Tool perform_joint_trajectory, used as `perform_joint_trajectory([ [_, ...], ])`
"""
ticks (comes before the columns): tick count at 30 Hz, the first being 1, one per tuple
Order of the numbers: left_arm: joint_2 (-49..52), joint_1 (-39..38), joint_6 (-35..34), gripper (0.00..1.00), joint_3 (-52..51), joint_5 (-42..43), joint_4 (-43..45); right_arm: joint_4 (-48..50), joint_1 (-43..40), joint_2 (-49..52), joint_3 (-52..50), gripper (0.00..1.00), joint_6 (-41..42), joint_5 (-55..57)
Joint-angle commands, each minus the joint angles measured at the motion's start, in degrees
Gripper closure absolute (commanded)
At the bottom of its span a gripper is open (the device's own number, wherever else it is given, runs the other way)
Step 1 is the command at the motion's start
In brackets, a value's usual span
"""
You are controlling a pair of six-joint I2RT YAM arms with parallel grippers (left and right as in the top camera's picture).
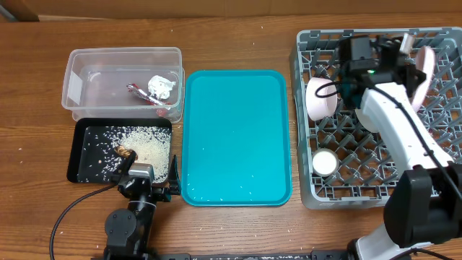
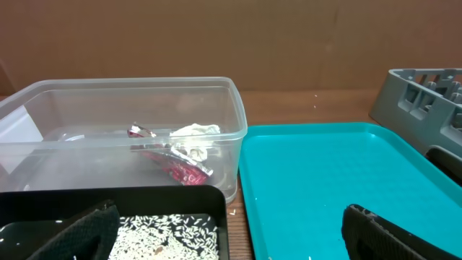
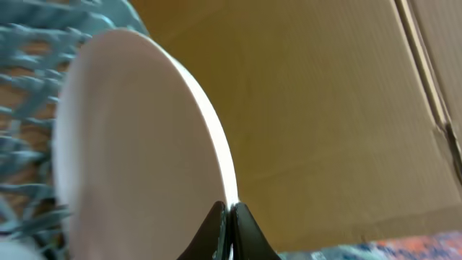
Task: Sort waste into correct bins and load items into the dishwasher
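My right gripper [image 3: 229,209] is shut on the rim of a pink plate [image 3: 130,144], held on edge over the far right of the grey dishwasher rack [image 1: 375,188]; the plate shows in the overhead view [image 1: 426,68] too. A pink bowl [image 1: 317,97] and a small white cup [image 1: 325,163] sit in the rack. My left gripper [image 2: 231,235] is open and empty, raised at the front between the black tray of rice [image 1: 90,155] and the teal tray [image 1: 234,137]. The clear bin [image 1: 123,61] holds wrappers [image 2: 177,155].
The teal tray [image 2: 325,173] lies in the middle with a few rice grains on it. The black tray [image 2: 108,198] sits in front of the clear bin [image 2: 123,94]. The rack's corner [image 2: 426,97] shows at the right. Cardboard fills the background of the right wrist view.
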Motion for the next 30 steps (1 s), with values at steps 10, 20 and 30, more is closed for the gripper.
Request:
perform_joint_trajectory([
  [10,-0.59,-0.33,1.25,0.0,-0.76,-0.22,0.22,4.98,3.61,-3.17,0.52,0.6,0.74,-2.95],
  [20,-0.59,-0.33,1.25,0.0,-0.76,-0.22,0.22,7.98,17.14,-19.1,0.52,0.28,0.76,-10.05],
  [30,-0.59,-0.33,1.25,0.0,-0.76,-0.22,0.22,-5.31,44.44,-36.85,0.5,0.0,14.82,-37.29],
])
